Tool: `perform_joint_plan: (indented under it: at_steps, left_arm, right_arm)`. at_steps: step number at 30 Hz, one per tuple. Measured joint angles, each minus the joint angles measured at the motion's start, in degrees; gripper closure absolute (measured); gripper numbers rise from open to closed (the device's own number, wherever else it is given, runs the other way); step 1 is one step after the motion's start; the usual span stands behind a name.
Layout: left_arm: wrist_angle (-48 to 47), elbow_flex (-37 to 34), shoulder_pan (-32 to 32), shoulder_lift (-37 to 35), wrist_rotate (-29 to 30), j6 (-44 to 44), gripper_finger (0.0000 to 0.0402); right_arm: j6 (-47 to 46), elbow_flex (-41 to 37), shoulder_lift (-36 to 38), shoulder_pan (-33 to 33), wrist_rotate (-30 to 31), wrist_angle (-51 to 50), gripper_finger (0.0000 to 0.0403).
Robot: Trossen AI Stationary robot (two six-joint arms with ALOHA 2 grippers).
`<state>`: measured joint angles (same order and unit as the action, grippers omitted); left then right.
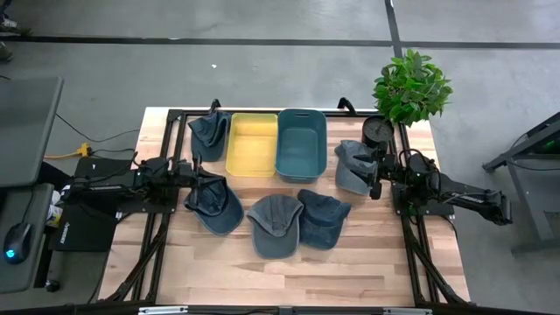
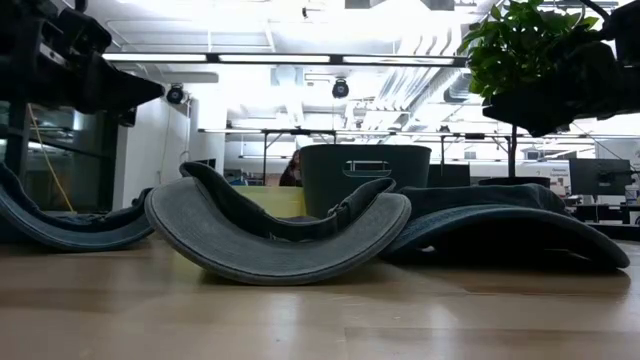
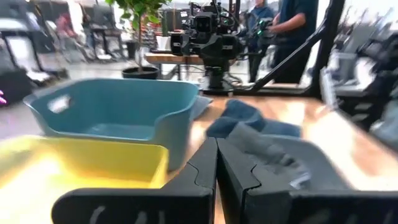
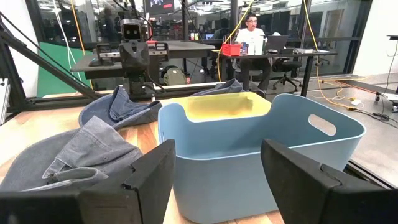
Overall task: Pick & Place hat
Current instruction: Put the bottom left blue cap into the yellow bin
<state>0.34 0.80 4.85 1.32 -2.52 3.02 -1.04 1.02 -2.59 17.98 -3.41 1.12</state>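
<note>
Near table edge, 2 denim caps lie side by side & overlapping at centre front: a lighter grey-blue cap (image 1: 274, 224) and a darker cap (image 1: 322, 219) to its right. A 3rd denim cap (image 1: 216, 206) sits toward the left, just under the left gripper (image 1: 194, 175), whose fingers (image 3: 199, 171) are pressed together w/ only a thin slit between, nothing in them. Right gripper (image 1: 376, 175) sits at mid-depth on the right, fingers (image 4: 149, 171) spread wide, empty, aimed at the teal bin (image 1: 302, 144); a 4th cap (image 1: 353, 165) lies just beside it. Further back, teal bin & yellow bin (image 1: 252, 143) stand touching. A 5th cap (image 1: 210, 133) lies against yellow bin's left side. Far right corner: plant (image 1: 411, 86) in a black round pot. Beyond the table, a person at a desk (image 4: 250, 34).
</note>
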Motion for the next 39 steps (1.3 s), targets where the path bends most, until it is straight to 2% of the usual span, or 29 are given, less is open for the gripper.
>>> perform_joint_plan:
  at_steps: [12, 20, 27, 32, 36, 39]
  left_arm:
    - [0.00, 0.00, 0.01, 0.01, 0.42, 18.19, 0.0401]
    - [0.00, 0.00, -0.01, 0.00, 3.30, 24.13, 0.0401]
    - [1.18, 0.00, 0.00, 0.02, 7.58, 24.38, 0.0395]
    - [4.28, 1.05, -0.01, -0.02, 10.33, 22.09, 0.0347]
    - [4.22, 4.15, -0.01, 0.01, 14.44, 19.96, 0.0282]
    - [3.96, 6.32, 0.01, 0.03, 17.09, 22.47, 0.0232]
  right_arm:
    - [-0.01, -0.01, 0.00, 0.01, -0.01, -0.01, 0.0171]
    - [0.00, 0.00, 0.00, 0.00, -0.01, 0.00, 0.0171]
    - [-0.01, 0.00, -0.01, 0.01, -0.01, -0.01, 0.0171]
    - [0.00, -0.01, 0.00, 0.01, 0.00, 0.00, 0.0171]
    - [0.00, 0.00, 0.00, 0.01, -0.01, -0.01, 0.0171]
    - [-0.01, 0.00, 0.00, 0.01, 0.00, 0.00, 0.0171]
